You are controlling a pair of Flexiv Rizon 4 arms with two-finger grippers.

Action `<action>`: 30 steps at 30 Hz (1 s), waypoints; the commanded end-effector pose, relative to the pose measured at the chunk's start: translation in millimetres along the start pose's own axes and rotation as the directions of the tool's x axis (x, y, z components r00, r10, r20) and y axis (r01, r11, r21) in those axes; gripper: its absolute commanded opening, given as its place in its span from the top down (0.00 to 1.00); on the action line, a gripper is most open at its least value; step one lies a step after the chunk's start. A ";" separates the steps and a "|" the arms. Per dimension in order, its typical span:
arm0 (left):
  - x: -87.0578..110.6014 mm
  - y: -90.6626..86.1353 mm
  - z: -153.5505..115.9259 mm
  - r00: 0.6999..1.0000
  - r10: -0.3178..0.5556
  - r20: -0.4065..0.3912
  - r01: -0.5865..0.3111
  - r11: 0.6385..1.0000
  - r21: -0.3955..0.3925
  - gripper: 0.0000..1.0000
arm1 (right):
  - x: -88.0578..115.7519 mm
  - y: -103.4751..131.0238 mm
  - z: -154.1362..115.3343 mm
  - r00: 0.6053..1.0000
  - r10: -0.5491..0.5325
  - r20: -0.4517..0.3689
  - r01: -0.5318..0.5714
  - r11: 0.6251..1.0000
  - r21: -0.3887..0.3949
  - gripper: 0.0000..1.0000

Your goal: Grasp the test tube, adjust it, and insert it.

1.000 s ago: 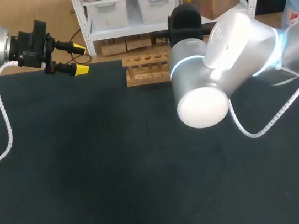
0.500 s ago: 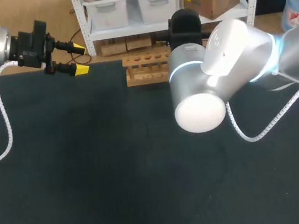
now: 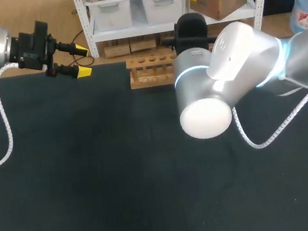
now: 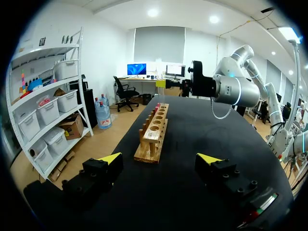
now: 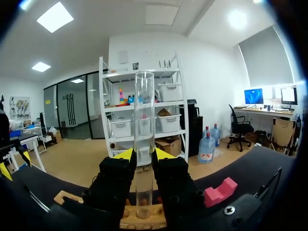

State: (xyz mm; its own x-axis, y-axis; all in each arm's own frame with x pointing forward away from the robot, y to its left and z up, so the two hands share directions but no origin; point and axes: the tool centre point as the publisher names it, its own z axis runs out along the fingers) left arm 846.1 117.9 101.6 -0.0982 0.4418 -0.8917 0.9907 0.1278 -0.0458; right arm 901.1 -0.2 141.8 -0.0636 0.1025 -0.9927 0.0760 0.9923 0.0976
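left gripper (image 3: 82, 60): hangs over the far edge of the worktop (image 3: 95, 187), toward its left corner. Its fingers stand apart and hold nothing. They point along that edge toward the rack.
rack (image 3: 150, 70): wooden, at the far edge near the middle. Its long axis runs along that edge and its row of holes faces up.
right gripper (image 5: 143, 156): hidden in the head view behind its own arm's elbow (image 3: 208, 113). In its wrist view both fingers are clamped on the test tube, one on each side.
test tube (image 5: 144, 110): clear glass, upright, long axis vertical, gripped about mid-length. Its lower end is down at the rack's top board, over a hole. I cannot tell whether it has entered.
key relation: the rack lies straight below the tube, so I judge the insertion to be a plain descent along the tube's own axis. The right arm is right at the rack, and the left is well apart from it.
pink block (image 5: 220, 190): on the worktop beside the right gripper, apart from the tube.
surface: dark, matte and flat.
room: nothing stands between tube and hole. The elbow bulks over the rack's right end.
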 end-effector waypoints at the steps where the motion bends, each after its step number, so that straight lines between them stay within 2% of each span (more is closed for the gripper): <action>1: 0.4 0.5 0.2 1.000 0.001 0.000 -0.001 1.000 0.001 0.00 | 4.8 0.1 1.5 1.000 0.004 0.003 -0.004 1.000 0.003 1.00; 30: 0.4 0.5 0.2 1.000 0.001 0.000 -0.001 1.000 0.001 0.00 | 40.4 2.2 1.0 0.999 0.022 -0.037 -0.021 1.000 0.017 1.00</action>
State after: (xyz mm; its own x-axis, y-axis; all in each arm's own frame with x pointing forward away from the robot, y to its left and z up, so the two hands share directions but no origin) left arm 846.1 117.9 101.6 -0.0982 0.4418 -0.8917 0.9907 0.1278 -0.0458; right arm 897.2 4.9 104.0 -0.1008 0.1264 -0.9868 0.0955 0.9885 0.1168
